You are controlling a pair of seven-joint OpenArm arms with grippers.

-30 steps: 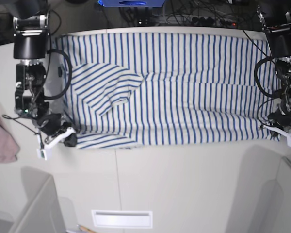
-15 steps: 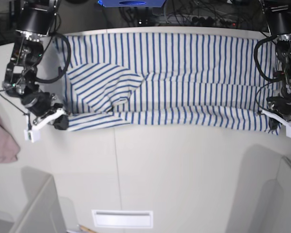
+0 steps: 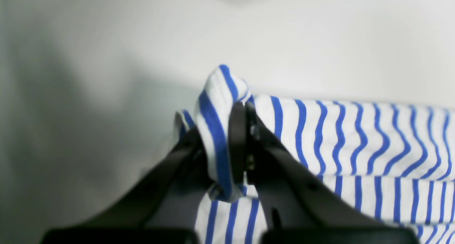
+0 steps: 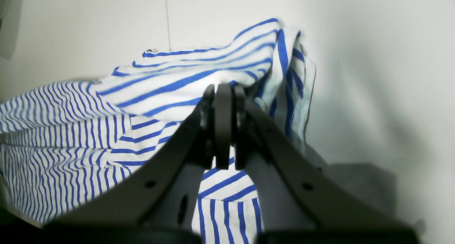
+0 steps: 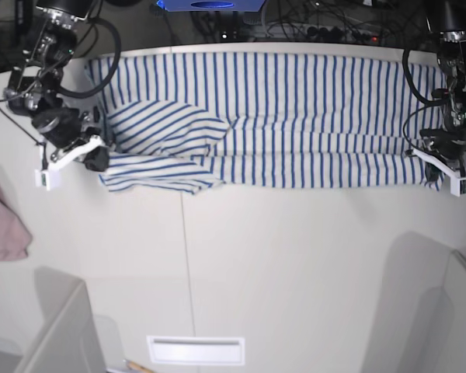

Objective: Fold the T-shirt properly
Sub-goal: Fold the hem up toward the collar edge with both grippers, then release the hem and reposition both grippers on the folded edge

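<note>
I have both grippers, left point(image 5: 443, 172) and right point(image 5: 76, 154), clamped on the T-shirt point(image 5: 295, 116), its near edge now carried farther back, folding lengthwise.

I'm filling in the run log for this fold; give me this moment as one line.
phase: folding near edge over | left gripper: shut on T-shirt corner | right gripper: shut on T-shirt corner | pink cloth: untouched, aside

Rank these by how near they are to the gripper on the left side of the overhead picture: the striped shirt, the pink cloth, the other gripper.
1. T-shirt: pinched in that right gripper.
2. Pink cloth: just below it, at the left edge.
3. Left gripper: far across, at the picture's right side.
</note>
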